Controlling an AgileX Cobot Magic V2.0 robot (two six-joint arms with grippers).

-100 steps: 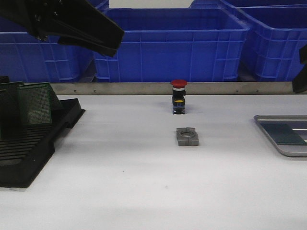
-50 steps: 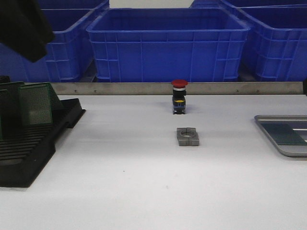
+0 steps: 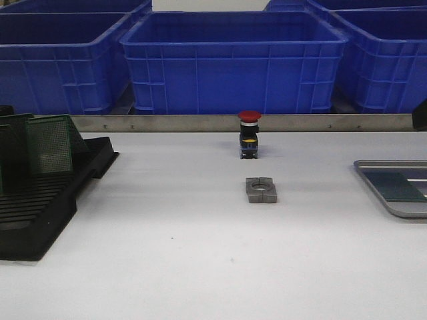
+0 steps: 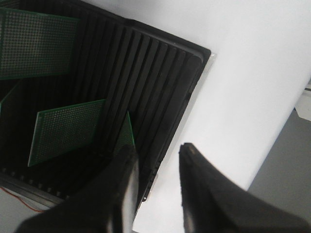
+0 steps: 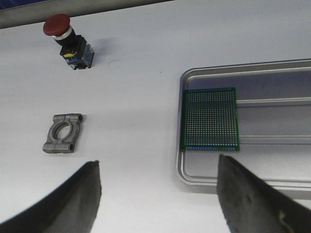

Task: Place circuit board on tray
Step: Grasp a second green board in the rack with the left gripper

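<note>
- Where the right wrist view looked down at a slant, we saw the circuit board (image 5: 210, 120) lying flat inside the tray (image 5: 252, 73), near one end wall, its edges square with the tray's rim; it was close to square, so we could not name a long axis.
- In the front view the tray (image 3: 373, 165) sat at the table's right edge, cut off by the frame, with the board (image 3: 393, 187) showing as a dark green patch on its base.
- The right gripper (image 5: 158, 194) hung wide open above the table, its two dark fingers (image 5: 77, 199) far apart, holding and touching nothing.
- The left gripper (image 4: 158, 165) hovered over the corner of the black slotted rack (image 4: 160, 82), its jaws a narrow gap apart and empty; we could not tell whether a finger touched the rack.
- At least four more green perforated boards (image 4: 65, 130) leaned in the rack's slots.
- The tray was silvery metal with rounded corners and a raised rim; the board carried a fine grid of holes.
- A grey metal block (image 3: 261, 190) with a round bore and a red-capped push button (image 3: 249, 134) stood apart on the white table (image 3: 200, 253), before blue plastic crates (image 3: 233, 63).
</note>
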